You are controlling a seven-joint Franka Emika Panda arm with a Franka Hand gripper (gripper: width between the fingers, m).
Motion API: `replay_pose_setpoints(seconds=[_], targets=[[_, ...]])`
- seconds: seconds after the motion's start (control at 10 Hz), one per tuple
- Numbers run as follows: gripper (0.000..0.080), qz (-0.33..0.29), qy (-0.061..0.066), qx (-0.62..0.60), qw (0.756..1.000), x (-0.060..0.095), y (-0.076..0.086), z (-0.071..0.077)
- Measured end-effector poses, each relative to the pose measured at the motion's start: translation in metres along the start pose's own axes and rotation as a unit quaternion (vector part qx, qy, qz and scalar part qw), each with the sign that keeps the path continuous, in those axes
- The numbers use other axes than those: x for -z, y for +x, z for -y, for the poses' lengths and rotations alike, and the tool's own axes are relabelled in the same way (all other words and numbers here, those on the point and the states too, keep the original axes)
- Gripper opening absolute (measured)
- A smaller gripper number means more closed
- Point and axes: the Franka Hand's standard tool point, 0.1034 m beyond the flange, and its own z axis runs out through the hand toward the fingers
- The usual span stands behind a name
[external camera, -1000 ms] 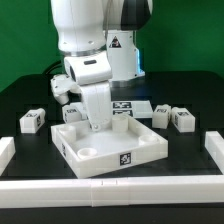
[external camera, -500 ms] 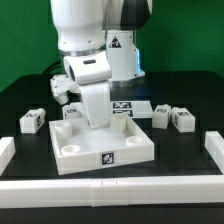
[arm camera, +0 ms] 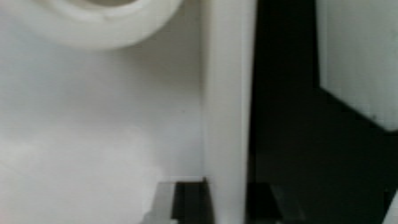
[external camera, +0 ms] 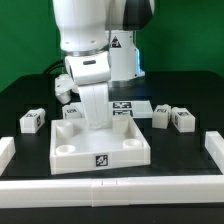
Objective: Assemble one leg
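The tool (external camera: 97, 122), its jaws nearly shut, sits low in the tray (external camera: 75, 161) mid-desk (external camera: 190, 150), seemingly positioning it; next, fetch the untouched leg (external camera: 32, 121) near the desk's edge on the exterior view's left.

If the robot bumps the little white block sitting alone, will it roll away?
Probably not: the leg has flat faces, so it would likely slide. It is stubby, so tipping seems unlikely. It looks hard, probably stiff.

Tray (external camera: 72, 163) mid-table; two legs (external camera: 32, 121) at exterior view's left; two legs (external camera: 160, 115) at exterior view's right; marker board (external camera: 128, 106) behind tray.
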Motion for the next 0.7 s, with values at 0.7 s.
replay_pose_setpoints(seconds=[0.7], targets=[[0.0067,-0.001,-0.013,-0.034,0.999,0.001,0.029,-0.022]])
